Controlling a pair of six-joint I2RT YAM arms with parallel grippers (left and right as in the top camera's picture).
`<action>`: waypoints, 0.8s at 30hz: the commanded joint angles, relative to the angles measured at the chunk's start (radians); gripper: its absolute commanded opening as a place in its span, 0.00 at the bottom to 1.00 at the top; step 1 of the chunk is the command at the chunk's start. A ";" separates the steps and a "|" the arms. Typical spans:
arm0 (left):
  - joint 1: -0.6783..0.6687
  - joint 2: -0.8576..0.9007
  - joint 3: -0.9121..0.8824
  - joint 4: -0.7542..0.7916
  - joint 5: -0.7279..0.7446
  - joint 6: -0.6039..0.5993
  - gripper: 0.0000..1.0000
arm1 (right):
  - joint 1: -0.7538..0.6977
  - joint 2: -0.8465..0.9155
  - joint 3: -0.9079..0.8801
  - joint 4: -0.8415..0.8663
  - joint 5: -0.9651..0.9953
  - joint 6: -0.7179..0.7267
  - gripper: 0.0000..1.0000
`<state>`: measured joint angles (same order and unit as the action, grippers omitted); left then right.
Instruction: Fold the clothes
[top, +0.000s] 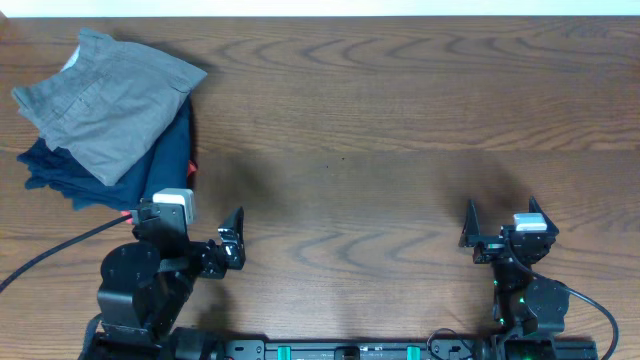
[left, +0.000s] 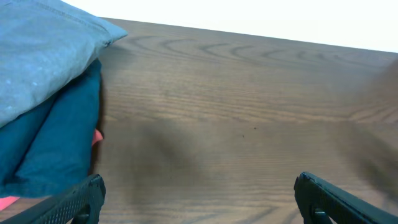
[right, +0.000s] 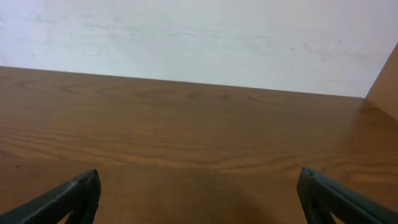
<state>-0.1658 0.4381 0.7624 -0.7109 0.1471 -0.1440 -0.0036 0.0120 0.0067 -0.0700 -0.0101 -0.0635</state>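
The grey shorts (top: 105, 105) lie folded at the far left of the table, on top of a dark navy folded garment (top: 60, 172). In the left wrist view the shorts (left: 37, 56) fill the upper left corner above the navy garment (left: 56, 137). My left gripper (top: 190, 222) is open and empty near the front edge, just in front of and to the right of the pile; its jaws (left: 199, 193) are spread wide over bare wood. My right gripper (top: 503, 215) is open and empty at the front right, with only table between its jaws (right: 199, 186).
A small red-pink bit (top: 192, 165) sticks out at the right edge of the pile, also seen in the left wrist view (left: 97, 138). A black cable (top: 50, 255) runs off the front left. A white wall (right: 199, 37) stands behind the table's far edge.
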 joint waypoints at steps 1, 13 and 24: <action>0.009 -0.060 -0.053 -0.013 -0.052 0.040 0.98 | 0.017 -0.005 -0.001 -0.003 -0.008 -0.016 0.99; 0.087 -0.436 -0.562 0.381 -0.115 0.043 0.98 | 0.017 -0.005 -0.001 -0.003 -0.008 -0.016 0.99; 0.096 -0.436 -0.758 0.734 -0.206 0.047 0.98 | 0.017 -0.005 -0.001 -0.003 -0.008 -0.016 0.99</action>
<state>-0.0784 0.0109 0.0059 0.0174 -0.0044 -0.1070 -0.0036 0.0120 0.0067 -0.0696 -0.0113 -0.0662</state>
